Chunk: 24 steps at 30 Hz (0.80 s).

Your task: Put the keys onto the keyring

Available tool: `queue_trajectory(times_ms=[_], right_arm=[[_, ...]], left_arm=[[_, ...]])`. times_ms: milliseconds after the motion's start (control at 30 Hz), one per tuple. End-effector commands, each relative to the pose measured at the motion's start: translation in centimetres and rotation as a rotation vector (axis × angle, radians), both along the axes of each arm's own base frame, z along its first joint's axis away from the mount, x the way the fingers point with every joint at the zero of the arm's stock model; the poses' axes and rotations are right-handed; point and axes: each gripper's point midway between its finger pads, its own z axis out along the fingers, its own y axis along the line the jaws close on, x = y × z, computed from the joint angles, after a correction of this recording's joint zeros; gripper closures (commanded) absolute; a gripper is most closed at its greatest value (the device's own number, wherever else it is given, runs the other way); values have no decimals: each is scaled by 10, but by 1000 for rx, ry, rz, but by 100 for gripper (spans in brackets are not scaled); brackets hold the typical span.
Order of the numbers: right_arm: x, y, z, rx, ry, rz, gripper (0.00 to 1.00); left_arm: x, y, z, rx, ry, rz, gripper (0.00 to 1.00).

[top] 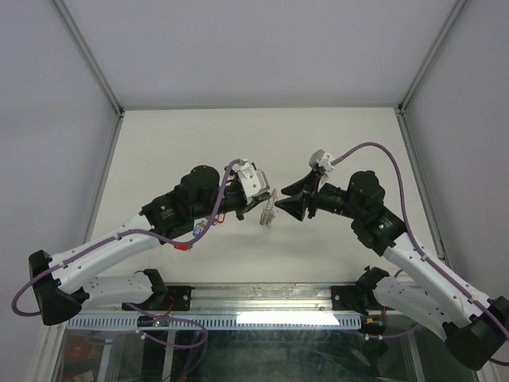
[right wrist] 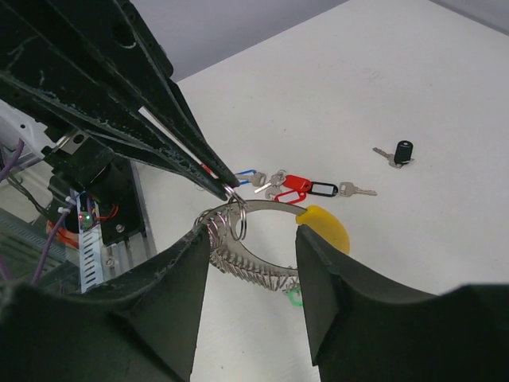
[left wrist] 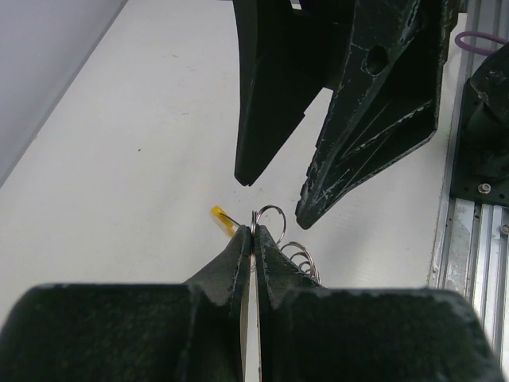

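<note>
Left gripper (left wrist: pixel 254 232) clamped shut on the keyring (left wrist: pixel 271 212).
Right gripper (left wrist: pixel 275 200), jaws parted, faces it closely; tagged keys (right wrist: pixel 296 189) lie on the table (right wrist: pixel 382 95).

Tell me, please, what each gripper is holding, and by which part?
The left gripper pinches the keyring by its wire rim; the right gripper stands open, holding nothing.

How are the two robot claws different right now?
The left gripper is squeezed shut, but the right gripper has its fingers spread apart. The left gripper pinches the keyring at its tips. The right gripper seems to grip nothing, and its fingers only stand either side of the bunch of rings. Both are black and pointed, and they face each other tip to tip.
</note>
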Motion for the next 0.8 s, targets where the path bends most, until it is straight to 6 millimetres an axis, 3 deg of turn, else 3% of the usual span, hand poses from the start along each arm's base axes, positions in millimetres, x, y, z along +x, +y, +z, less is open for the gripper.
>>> queue_trajectory(times_ms=[0, 200, 333, 433, 600, 767], right_arm=[[-9, 6, 15, 40, -32, 62, 50], [-9, 6, 12, 27, -28, 57, 50], [1, -6, 14, 15, -40, -42, 55], [-4, -10, 21, 40, -52, -51, 56], [-17, 1, 18, 71, 2, 42, 48], [-18, 11, 14, 85, 40, 91, 52]], left_arm=[[1, -5, 37, -91, -56, -15, 100], [1, -4, 37, -94, -54, -11, 100], [0, -3, 37, -98, -51, -8, 100], [0, -3, 37, -100, -46, -4, 100], [-1, -3, 38, -104, -41, -5, 100], [-2, -3, 41, -111, -41, -9, 100]])
